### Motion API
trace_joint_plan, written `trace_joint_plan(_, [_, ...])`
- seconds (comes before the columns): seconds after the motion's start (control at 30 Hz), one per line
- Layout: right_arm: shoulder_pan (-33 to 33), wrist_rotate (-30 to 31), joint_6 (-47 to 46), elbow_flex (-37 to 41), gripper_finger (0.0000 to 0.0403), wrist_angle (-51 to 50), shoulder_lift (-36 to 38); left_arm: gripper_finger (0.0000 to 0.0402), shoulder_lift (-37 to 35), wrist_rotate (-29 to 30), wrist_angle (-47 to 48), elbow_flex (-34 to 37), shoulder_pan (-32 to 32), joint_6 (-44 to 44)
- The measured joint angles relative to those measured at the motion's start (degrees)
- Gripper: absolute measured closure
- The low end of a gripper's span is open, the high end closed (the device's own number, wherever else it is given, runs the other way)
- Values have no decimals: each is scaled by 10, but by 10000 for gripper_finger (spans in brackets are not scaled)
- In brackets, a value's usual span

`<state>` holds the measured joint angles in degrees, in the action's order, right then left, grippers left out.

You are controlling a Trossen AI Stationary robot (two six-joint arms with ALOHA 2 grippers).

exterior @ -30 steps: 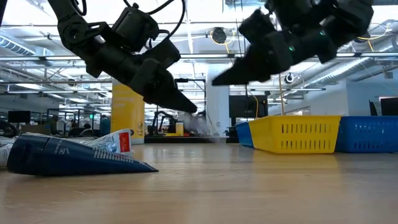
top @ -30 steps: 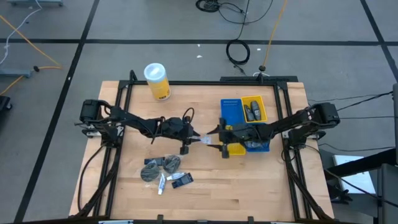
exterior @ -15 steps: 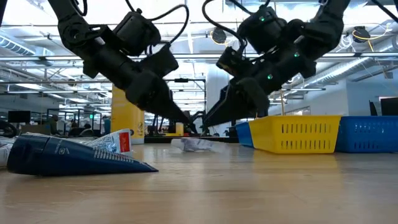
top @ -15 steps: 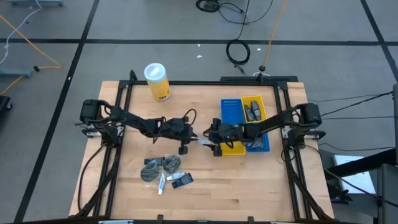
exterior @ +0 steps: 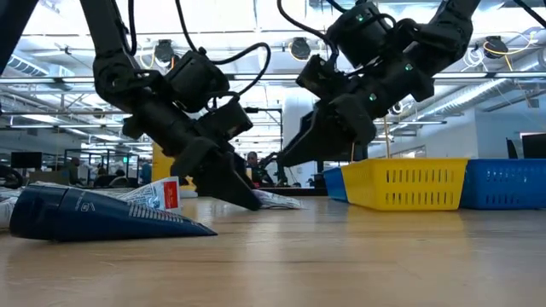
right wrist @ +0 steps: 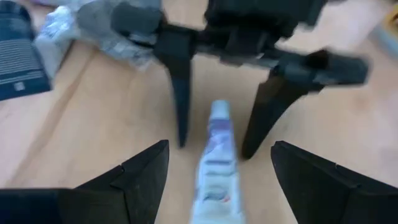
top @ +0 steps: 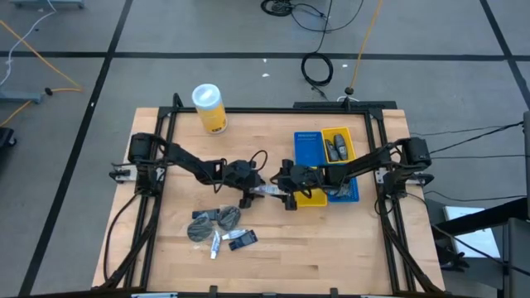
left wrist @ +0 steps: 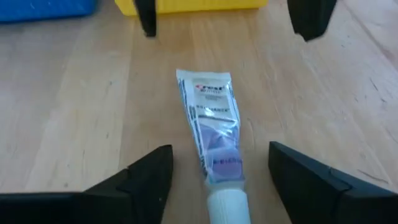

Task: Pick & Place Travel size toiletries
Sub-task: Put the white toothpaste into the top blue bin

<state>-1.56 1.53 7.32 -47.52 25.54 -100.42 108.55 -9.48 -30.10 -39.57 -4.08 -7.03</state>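
A thin white tube (left wrist: 214, 124) lies flat on the wood at mid-table (top: 269, 190), its cap toward my left gripper. My left gripper (left wrist: 221, 152) is open and low over the table (top: 257, 189). Its fingers stand on either side of the tube's cap end, apart from it. My right gripper (right wrist: 221, 146) is open too and faces it from the tray side (top: 280, 189). Its fingers flank the tube's flat end (left wrist: 202, 78) without touching. More toiletries lie near the front: grey pouches (top: 214, 222), a white tube (top: 215, 242) and a dark packet (top: 242, 240).
The blue-and-yellow tray (top: 308, 147) stands just right of the right gripper, with small items in its yellow far compartment (top: 336, 147). A yellow canister with a white lid (top: 209, 108) stands at the far left. In the low view a dark packet (exterior: 94, 213) lies close to the camera.
My left gripper has come down to the table. The white tube, which hung in the air at its fingertips, now lies flat on the wood. My right gripper has sunk lower and still faces the left gripper.
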Motion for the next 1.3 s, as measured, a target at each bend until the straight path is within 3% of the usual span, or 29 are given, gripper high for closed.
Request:
trace_joint_plan(0.1, [0, -3, -20, 0, 135, -14, -1, 196, -4, -2, 5, 0, -2, -2])
trace_joint_plan(0.33, [0, -2, -31, 0, 143, -17, 0, 356, -36, 23, 42, 2, -3, -5])
trace_joint_plan(0.5, [0, -1, -32, 0, 143, -9, 0, 360, -66, 30, 29, 2, -3, 5])
trace_joint_plan(0.57, [0, 3, -32, 0, 143, -5, 0, 341, -72, 29, 24, 2, -2, 22])
trace_joint_plan(0.73, [0, 78, -32, 0, 146, -5, 0, 303, -74, 30, 3, 2, 10, 29])
trace_joint_plan(0.9, [0, 57, -32, 0, 166, -4, 0, 317, -74, 47, -7, 2, 19, 29])
trace_joint_plan(1.1, [1, 15, -32, 1, 227, -6, 0, 342, -74, 51, -14, 2, 19, 28])
trace_joint_plan(1.3, [1, 16, -32, 1, 261, -5, 0, 354, -74, 56, -38, 2, 19, 30])
